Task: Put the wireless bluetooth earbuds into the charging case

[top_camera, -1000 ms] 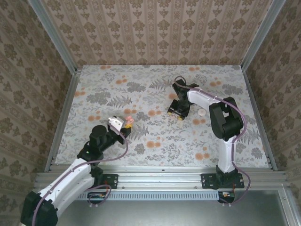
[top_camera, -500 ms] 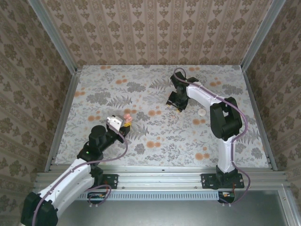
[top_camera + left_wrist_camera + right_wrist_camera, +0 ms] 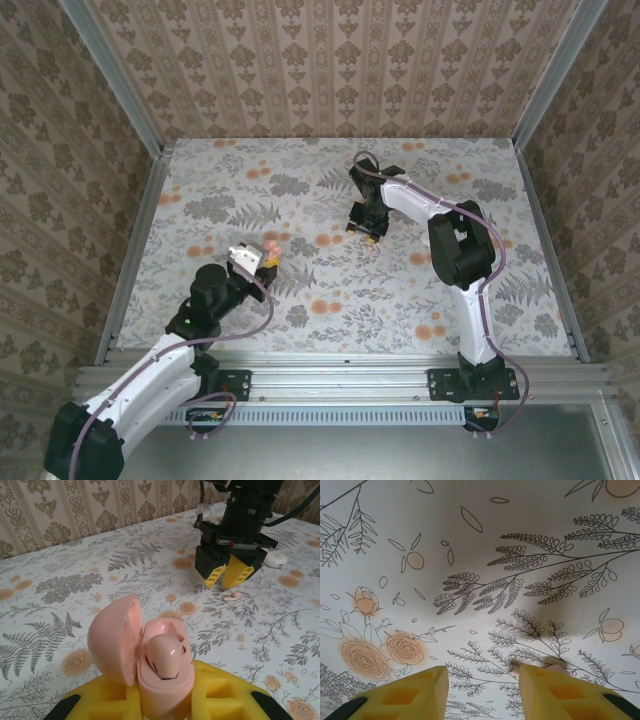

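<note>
Swung the right arm [image 3: 458,250] further left in the overhead view since a second earlier, carrying the right gripper [image 3: 365,227] from right of centre toward the upper middle of the floral table [image 3: 300,200]. Left the left arm [image 3: 150,375] where it had been, at lower left.

Saw from above the left gripper [image 3: 258,262] clamped on the charging case [image 3: 270,246], left of centre, with its lid raised. Could not make out the inside of the case from there.

Got that from the left wrist view instead. Found the lid hinged open to the left and one earbud [image 3: 165,656] seated in the paler inner face, low in the middle of the frame, with yellow gripper fingers against the case on both sides. Caught at upper right of the same view the right gripper pointing down at the table, jaws a little apart and holding nothing. Noted the second earbud [image 3: 232,596] lying on the cloth just below its tips, and a small white rounded object [image 3: 275,558] near the right edge, apart from both.

Found in the right wrist view two yellow fingertips [image 3: 405,692] along the bottom edge with bare table between them, and the second earbud just beside the tip of the right-hand one. Could not tell whether touching.
</note>
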